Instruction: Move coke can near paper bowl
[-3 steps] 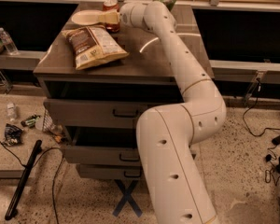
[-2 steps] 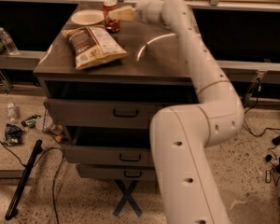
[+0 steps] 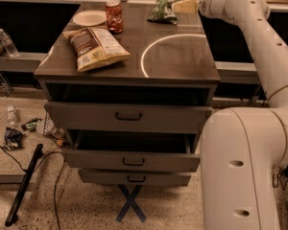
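1. Nearest cam: robot's white arm (image 3: 249,166) filled the lower right. Beside it was the drawer unit, w/ the middle drawer (image 3: 132,159) pulled partly out.
2. Floor, left of the unit: a black stick (image 3: 24,186) and some small litter, too small to ID.
3. Counter (image 3: 182,71) front half: brown-and-white chip bag (image 3: 96,47) lay flat near the left front edge. A pale ring mark (image 3: 142,61) sat on the bare right part.
4. Counter rear left: coke can (image 3: 114,16) stood upright on the surface, long axis vertical. It was just beside the paper bowl (image 3: 89,18), on the bowl's camera-right side. Couldn't tell if they were touching or a sliver apart.
5. Rear centre: a green bag (image 3: 163,6) lay between the can and the arm's tip.
6. Far right rear: end effector (image 3: 185,5) hung over the counter's back edge, well apart from the can. Nothing seen in it; whether apart or together, couldn't tell.
7. Key relation: the can lay camera-left of the end effector, at about the same depth, w/ the green bag in the path. Only one arm, so no choice of reach.
8. Judgement: the can looked already placed near the bowl, so the task was prob. done or nearly so. Any re-reach would have to clear the green bag and meet the can from its side or top w/o tipping it onto the bowl.
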### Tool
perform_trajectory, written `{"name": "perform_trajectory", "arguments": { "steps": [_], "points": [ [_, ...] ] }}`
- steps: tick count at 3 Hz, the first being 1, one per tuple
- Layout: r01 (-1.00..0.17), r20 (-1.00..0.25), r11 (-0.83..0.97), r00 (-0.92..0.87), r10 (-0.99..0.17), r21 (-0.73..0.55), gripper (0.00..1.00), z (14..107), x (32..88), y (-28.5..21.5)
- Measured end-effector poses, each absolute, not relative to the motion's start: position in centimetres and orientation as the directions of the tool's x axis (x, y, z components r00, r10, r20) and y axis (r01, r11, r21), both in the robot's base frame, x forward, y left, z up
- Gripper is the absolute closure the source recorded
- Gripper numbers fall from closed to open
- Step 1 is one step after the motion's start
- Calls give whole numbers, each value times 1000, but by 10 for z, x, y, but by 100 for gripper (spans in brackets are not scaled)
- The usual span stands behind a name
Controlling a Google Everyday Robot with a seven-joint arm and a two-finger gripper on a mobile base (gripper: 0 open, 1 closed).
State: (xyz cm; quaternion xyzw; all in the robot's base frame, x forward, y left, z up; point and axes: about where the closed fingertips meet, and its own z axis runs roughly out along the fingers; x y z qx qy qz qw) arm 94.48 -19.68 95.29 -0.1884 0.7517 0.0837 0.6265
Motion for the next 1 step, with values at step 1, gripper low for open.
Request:
{"name": "perform_trajectory", "arguments": {
  "steps": [1],
  "points": [
    [-424,-974,900,-147,-174,-97,0,941,949,-173]
  ]
}}
